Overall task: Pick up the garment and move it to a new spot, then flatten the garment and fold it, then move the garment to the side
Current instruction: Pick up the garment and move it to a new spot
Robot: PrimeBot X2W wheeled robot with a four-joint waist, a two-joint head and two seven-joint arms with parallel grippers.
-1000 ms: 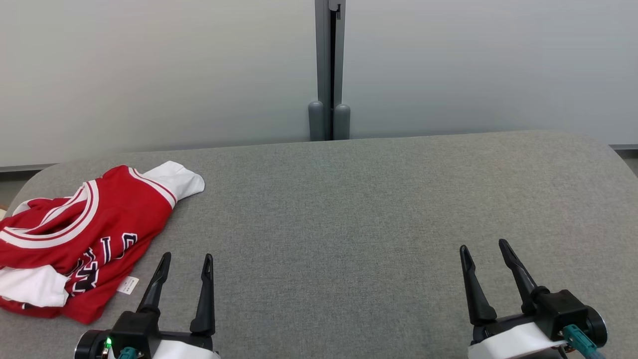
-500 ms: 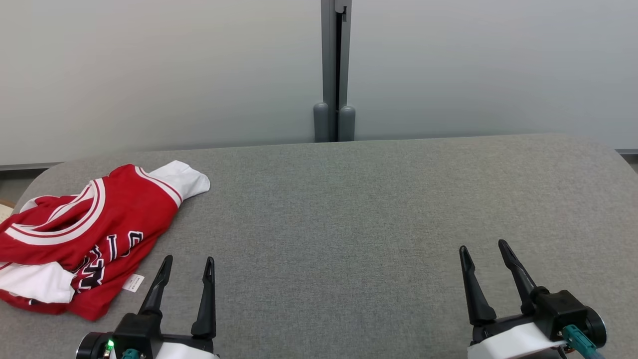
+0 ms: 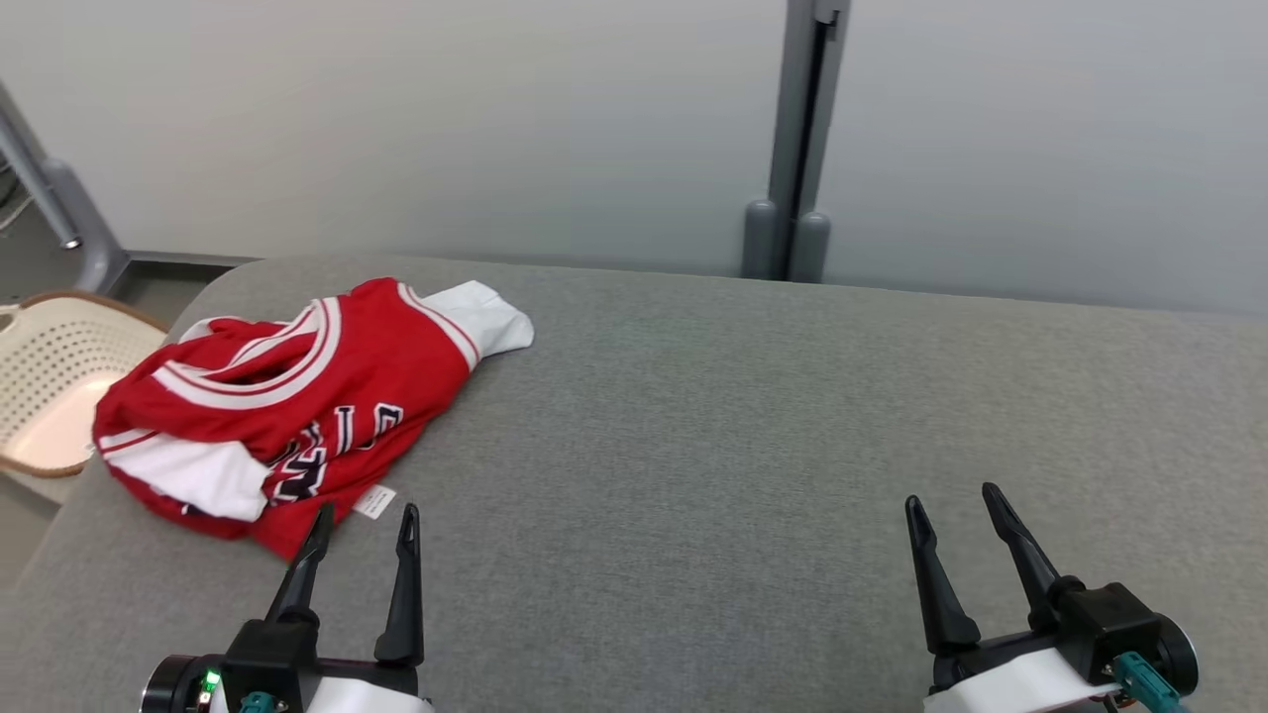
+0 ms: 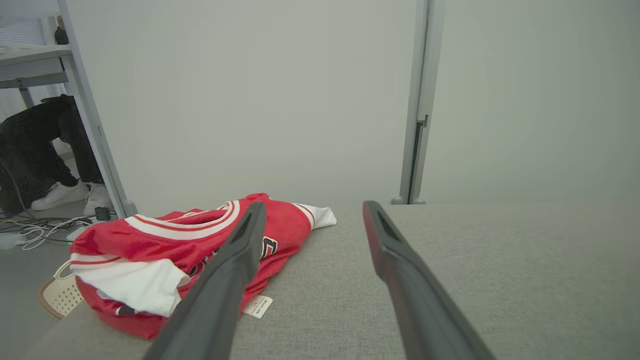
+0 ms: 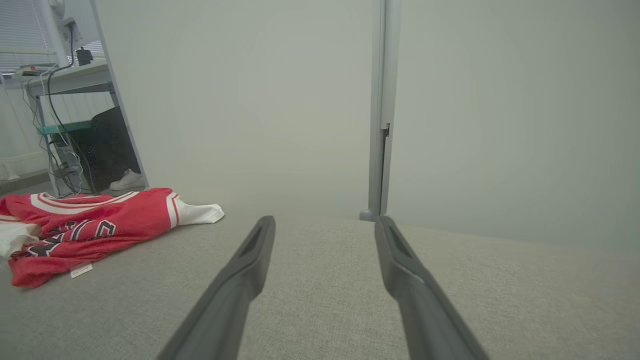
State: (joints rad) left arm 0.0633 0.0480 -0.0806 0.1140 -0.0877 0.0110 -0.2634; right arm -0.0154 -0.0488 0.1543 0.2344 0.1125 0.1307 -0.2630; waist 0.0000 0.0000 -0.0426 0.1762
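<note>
A crumpled red jersey point(image 3: 297, 416) with white trim, white sleeves and dark lettering lies at the far left of the grey padded table point(image 3: 743, 446). Its small white tag point(image 3: 374, 501) pokes out at the near edge. My left gripper point(image 3: 365, 515) stands open just in front of the jersey's near corner, apart from it. The left wrist view has the jersey point(image 4: 190, 250) ahead and left of the open fingers point(image 4: 230, 270). My right gripper point(image 3: 951, 500) is open over bare table at the lower right. In the right wrist view the jersey point(image 5: 95, 225) lies far left.
A cream perforated basket point(image 3: 50, 386) sits off the table's left edge, below its level. A grey partition wall with a post point(image 3: 792, 149) stands behind the table. A desk frame, cables and a person's white shoes point(image 4: 65, 195) lie beyond the left end.
The head camera has turned left, so the jersey and post now sit further right in the picture and the basket has come into view. The jersey lies as before; both grippers remain open.
</note>
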